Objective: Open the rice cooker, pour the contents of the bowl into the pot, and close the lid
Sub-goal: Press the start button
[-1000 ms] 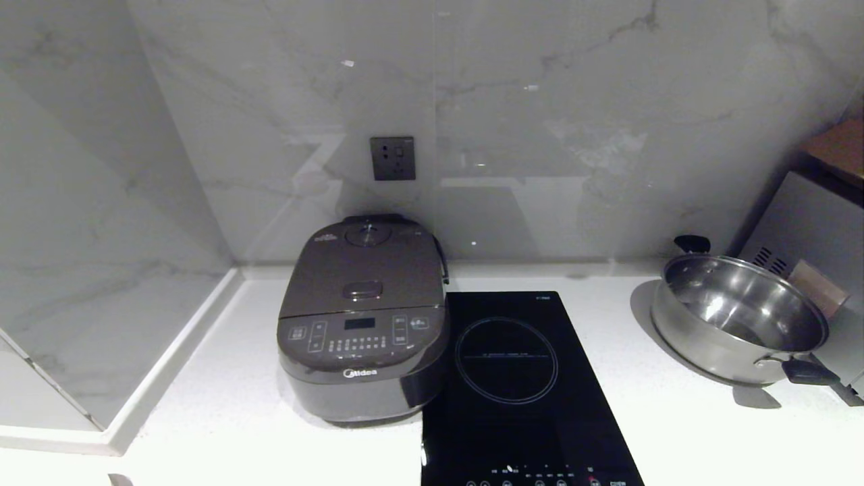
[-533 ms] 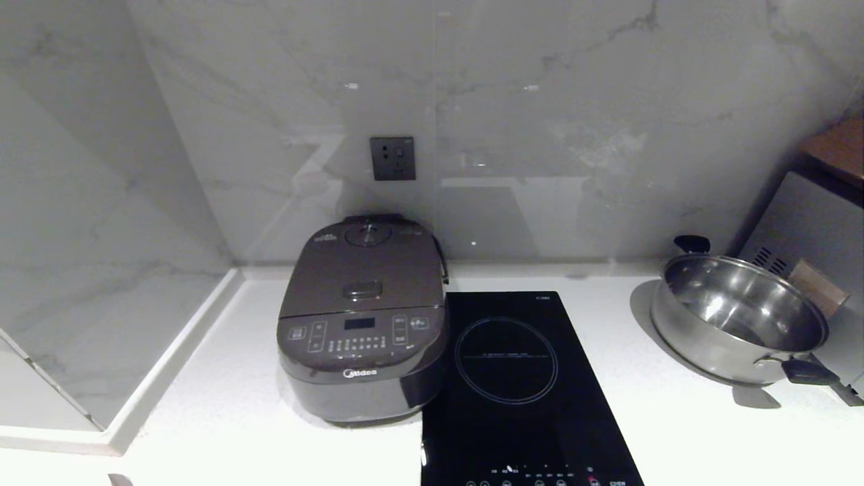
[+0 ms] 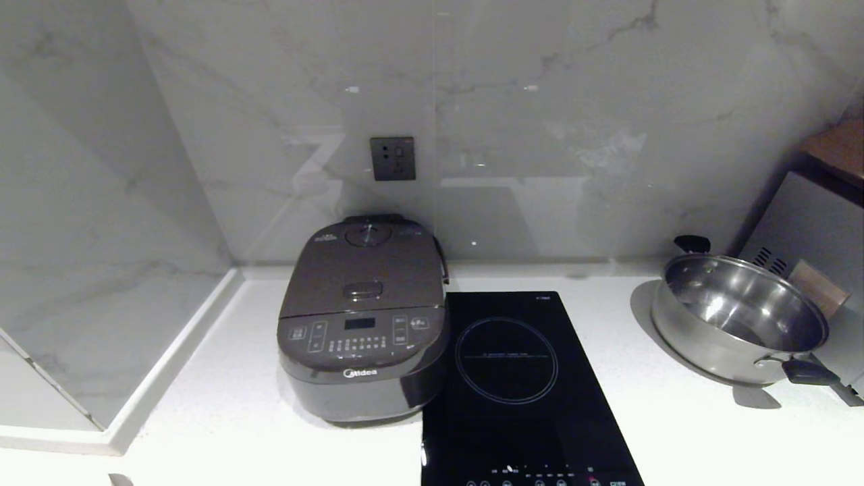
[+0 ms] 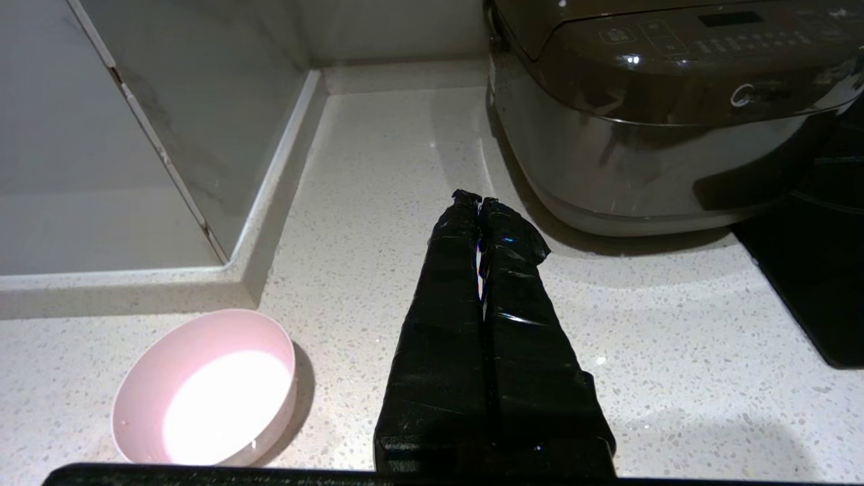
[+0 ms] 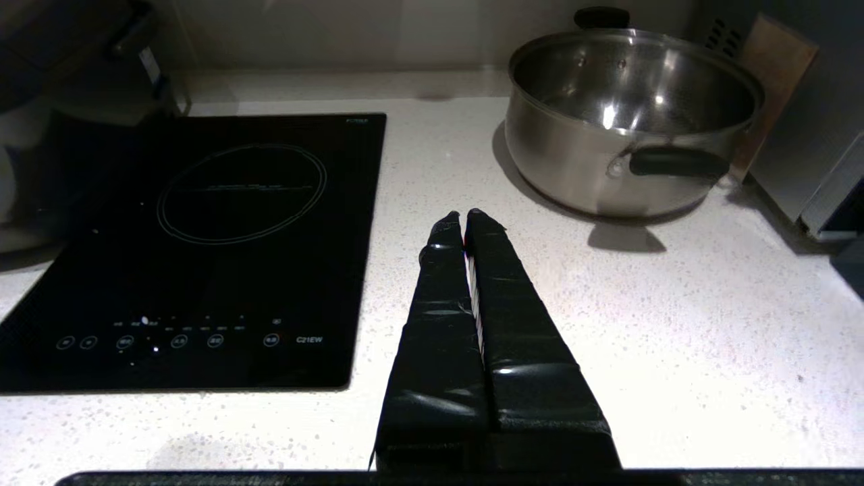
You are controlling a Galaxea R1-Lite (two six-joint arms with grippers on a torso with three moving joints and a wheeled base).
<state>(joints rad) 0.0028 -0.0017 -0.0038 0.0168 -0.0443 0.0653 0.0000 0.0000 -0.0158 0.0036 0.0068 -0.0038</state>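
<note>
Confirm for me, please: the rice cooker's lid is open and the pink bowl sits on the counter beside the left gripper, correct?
Not quite: the lid is shut on the rice cooker, as the head view shows. The pink bowl does sit on the counter by the left gripper.

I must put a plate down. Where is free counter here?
Bare counter lies between the induction hob and the steel pan, and left of the rice cooker up to the wall ledge. Cooker and hob sit tight together. The bowl occupies the near-left corner.
</note>
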